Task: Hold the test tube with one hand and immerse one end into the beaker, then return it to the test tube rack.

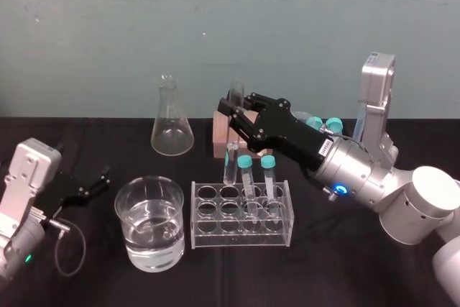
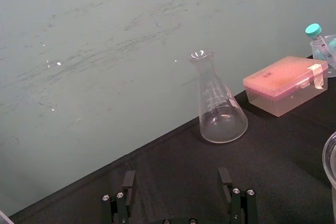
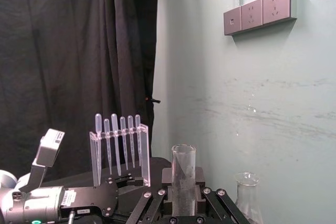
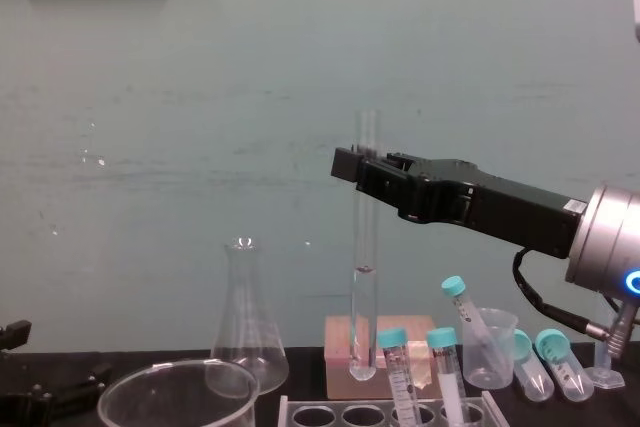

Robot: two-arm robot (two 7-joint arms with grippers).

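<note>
Your right gripper has its fingers closed on the test tube, clamping it close to the open upper end. The tube hangs upright, round end down, clear of the surface and just above the rear row of the test tube rack, beside the teal-capped tubes.

The high grip appears deliberate. It leaves the whole lower length free, either to go into liquid or to enter a rack hole without the fingers fouling the rim. The vertical hold keeps the tube in line with the holes.

The beaker stands near the rack on your left side, part filled with clear liquid. The tube is over the rack, not over the beaker. Whether it has been immersed cannot be established.

Your left gripper sits low, left of the beaker, its fingers spread and empty, outside the tube's likely path.
</note>
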